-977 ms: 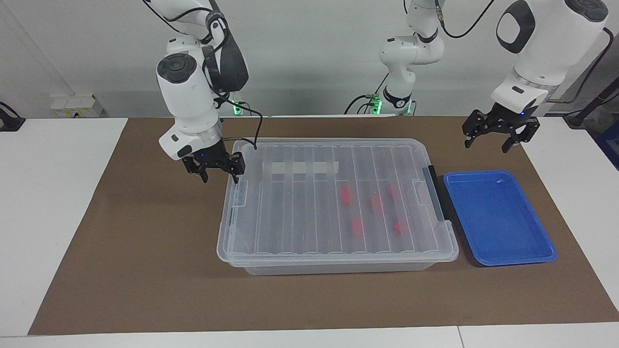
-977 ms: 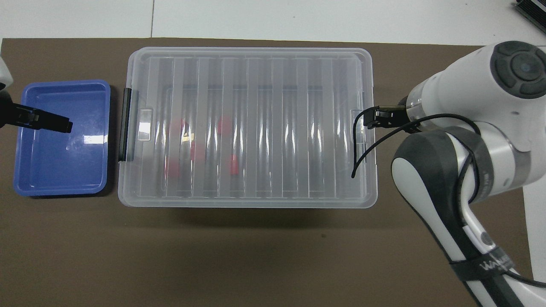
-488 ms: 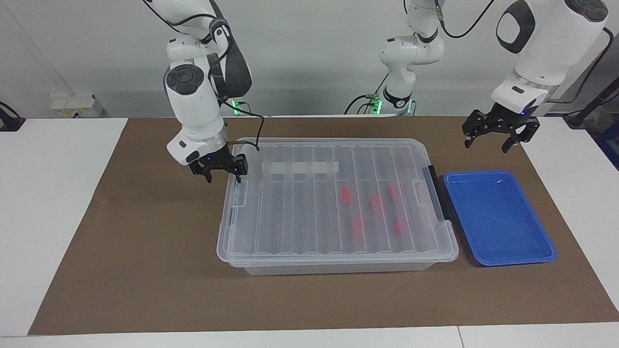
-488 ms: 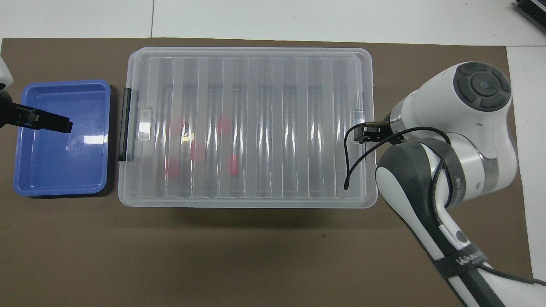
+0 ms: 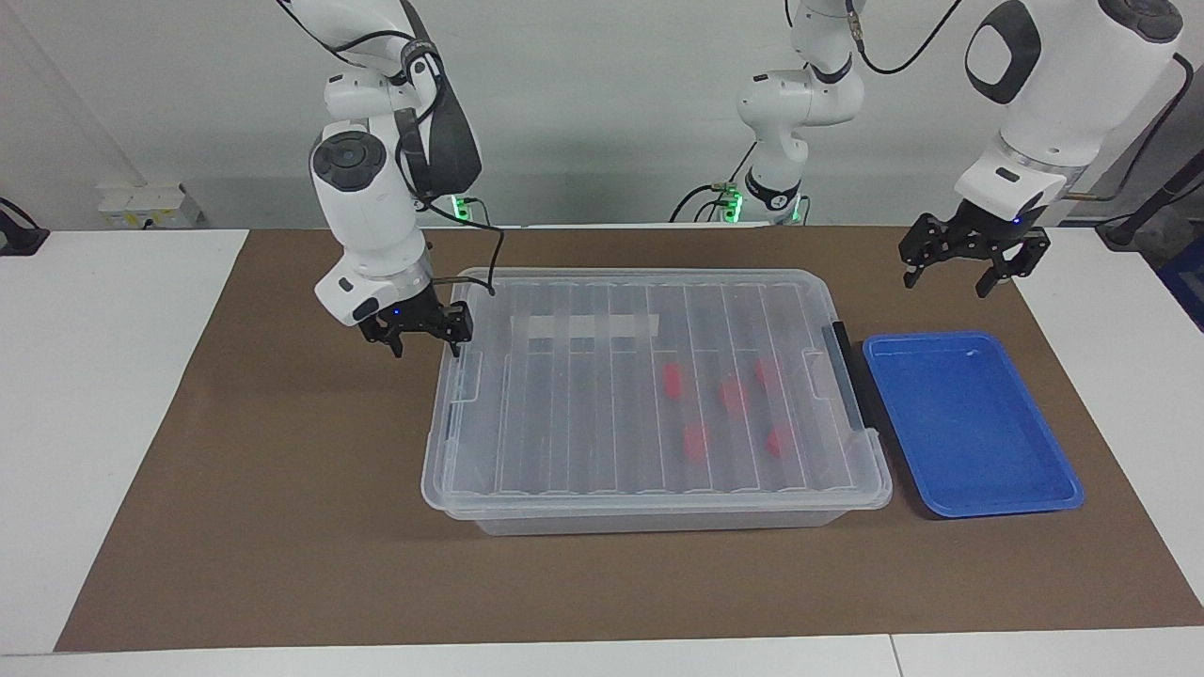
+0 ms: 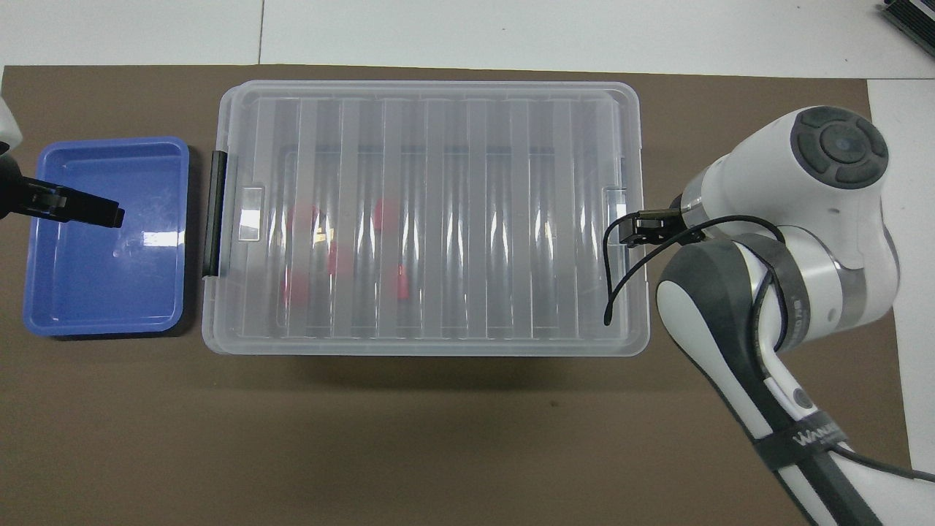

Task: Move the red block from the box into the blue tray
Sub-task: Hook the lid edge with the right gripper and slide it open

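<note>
A large clear box (image 5: 649, 395) sat on the brown mat (image 5: 282, 489) with its ribbed lid closed, and five small red pieces showed through the lid, all gathered in the half toward my left arm's end. The red block (image 5: 672, 378) I was after lay among them, on the side of the cluster toward my right arm, its long axis running roughly away from my bases toward the table's front edge. Beside the box's black latch (image 5: 845, 376) lay the blue tray (image 5: 969, 423), shallow and holding nothing. My right gripper (image 5: 420, 331) hung at the box's unlatched end, over the middle of the lid's edge, its fingers parted around nothing. My left gripper (image 5: 974, 254) waited in the air over the tray, fingers spread, holding nothing. Bare mat ran wide along the box's front edge and at my right arm's end.
</note>
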Controlling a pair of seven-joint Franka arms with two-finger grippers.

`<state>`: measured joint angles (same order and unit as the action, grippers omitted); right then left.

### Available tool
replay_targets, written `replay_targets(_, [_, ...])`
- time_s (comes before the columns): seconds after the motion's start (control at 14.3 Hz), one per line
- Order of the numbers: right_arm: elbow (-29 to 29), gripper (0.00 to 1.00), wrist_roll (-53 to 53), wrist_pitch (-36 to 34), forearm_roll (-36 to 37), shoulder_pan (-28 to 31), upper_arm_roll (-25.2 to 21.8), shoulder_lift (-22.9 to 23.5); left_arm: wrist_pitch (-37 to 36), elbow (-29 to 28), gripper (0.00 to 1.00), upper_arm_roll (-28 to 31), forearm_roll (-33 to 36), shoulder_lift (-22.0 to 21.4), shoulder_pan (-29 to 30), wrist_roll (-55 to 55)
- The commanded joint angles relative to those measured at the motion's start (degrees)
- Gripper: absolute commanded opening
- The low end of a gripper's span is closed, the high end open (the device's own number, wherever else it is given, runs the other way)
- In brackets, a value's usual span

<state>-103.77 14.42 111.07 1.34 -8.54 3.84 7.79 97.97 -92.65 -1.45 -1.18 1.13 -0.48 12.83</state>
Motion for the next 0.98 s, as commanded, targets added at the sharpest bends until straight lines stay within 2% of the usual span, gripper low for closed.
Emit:
replay_targets(0.0, [-1.7, 0.88, -4.12, -0.76, 1.65, 2.64, 0.2, -1.64, -0.68, -0.51, 1.0, -0.22, -0.76, -0.7, 0.66, 0.53])
replay_targets(0.63, [-1.7, 0.85, -23.44, -3.58, 2.26, 12.22, 0.11, -2.08, -2.96, -0.25, 1.0, -0.3, -0.76, -2.1, -0.05, 0.09])
replay_targets(0.7, [-1.7, 0.85, -25.64, -3.58, 2.35, 12.93, 0.11, -2.08, -2.7, -0.34, 1.0, -0.39, -1.02, -2.62, -0.05, -2.61])
replay_targets(0.77, [-1.7, 0.85, -27.84, -3.58, 2.35, 13.89, 0.11, -2.08, -2.44, -0.42, 1.0, -0.83, -1.02, -2.63, -0.48, -10.55])
replay_targets(0.91, [-1.7, 0.85, -31.36, -3.49, 2.52, 14.78, 0.02, -2.08, -0.16, -0.42, 1.0, -1.88, -0.67, -2.54, -5.2, -29.18])
